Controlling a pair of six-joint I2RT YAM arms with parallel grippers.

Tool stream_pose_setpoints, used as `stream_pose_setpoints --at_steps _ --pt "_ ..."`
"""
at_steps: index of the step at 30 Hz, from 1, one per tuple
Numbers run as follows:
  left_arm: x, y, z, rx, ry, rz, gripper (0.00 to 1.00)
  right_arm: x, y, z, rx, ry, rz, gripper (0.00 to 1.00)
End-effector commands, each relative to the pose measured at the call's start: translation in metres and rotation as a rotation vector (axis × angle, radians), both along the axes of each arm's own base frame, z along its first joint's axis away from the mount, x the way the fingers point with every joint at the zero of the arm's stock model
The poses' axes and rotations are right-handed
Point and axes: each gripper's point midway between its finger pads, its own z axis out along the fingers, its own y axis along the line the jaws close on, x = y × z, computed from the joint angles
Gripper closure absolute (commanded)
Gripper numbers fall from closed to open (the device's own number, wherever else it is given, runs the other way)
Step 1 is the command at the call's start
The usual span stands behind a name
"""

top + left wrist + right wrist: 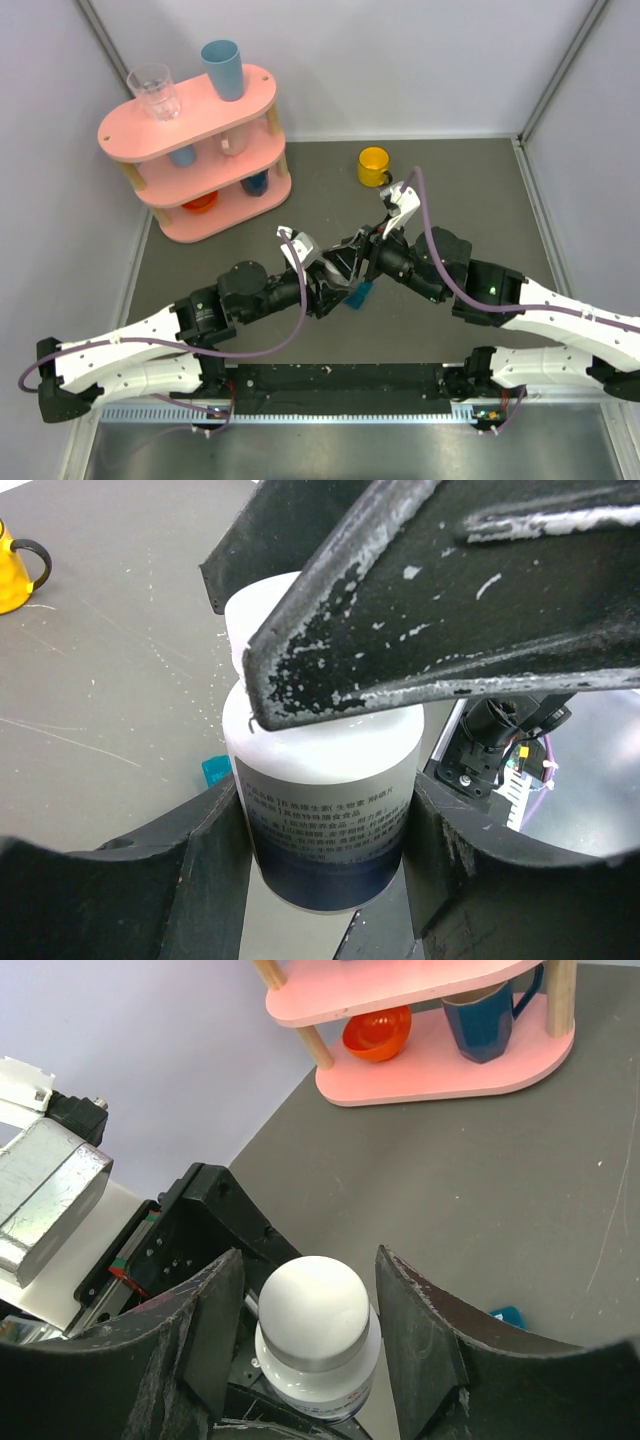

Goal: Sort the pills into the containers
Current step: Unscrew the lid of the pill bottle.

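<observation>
A small white capped bottle [322, 770] with a printed label is held off the table, between my two arms. My left gripper [325, 840] is shut on its body; both fingers press its sides. My right gripper [310, 1310] is open, and its fingers stand either side of the white cap [312, 1305] with small gaps. One right finger [450, 610] crosses above the bottle in the left wrist view. The dark-teal pill box [360, 294] lies on the table just below the grippers [342, 268]. A corner of it shows in the left wrist view [214, 770] and the right wrist view [508, 1315]. No pills show.
A yellow mug [373, 166] stands behind the grippers, and also shows in the left wrist view [14, 568]. A pink three-tier shelf [190, 190] with cups and a bowl stands at the back left. Grey walls close in the table.
</observation>
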Motion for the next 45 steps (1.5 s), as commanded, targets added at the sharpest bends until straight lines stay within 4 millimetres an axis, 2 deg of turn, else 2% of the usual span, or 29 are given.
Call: stream_pose_setpoints --at_steps 1,16,22,32,35,36,37,39,45 --pt "0.003 -0.001 0.031 -0.074 -0.045 0.012 1.0 -0.003 0.002 0.015 0.047 -0.007 0.009 0.46" --pt "0.005 0.003 0.033 -0.082 -0.047 0.028 1.0 -0.003 0.002 0.011 0.041 0.001 0.011 0.47" --pt "0.005 0.003 0.034 -0.085 -0.047 0.028 1.0 -0.004 0.003 0.011 0.043 0.004 0.017 0.53" --pt "0.006 0.005 0.033 -0.086 -0.047 0.039 1.0 -0.006 0.005 0.009 0.039 0.007 0.031 0.55" --pt "0.006 0.005 0.034 -0.088 -0.046 0.041 1.0 -0.007 0.006 0.007 0.035 0.01 0.037 0.65" --pt "0.006 0.005 0.034 -0.088 -0.045 0.044 1.0 -0.007 0.006 0.007 0.038 0.01 0.038 0.72" --pt "0.006 0.005 0.034 -0.092 -0.045 0.044 1.0 -0.007 0.006 0.007 0.036 0.011 0.04 0.88" --pt "0.006 0.005 0.034 -0.098 -0.04 0.041 1.0 -0.007 0.006 0.007 0.037 0.012 0.038 0.98" --pt "0.001 0.005 0.035 -0.111 -0.035 0.02 1.0 -0.014 0.006 0.01 0.038 0.001 0.078 1.0"
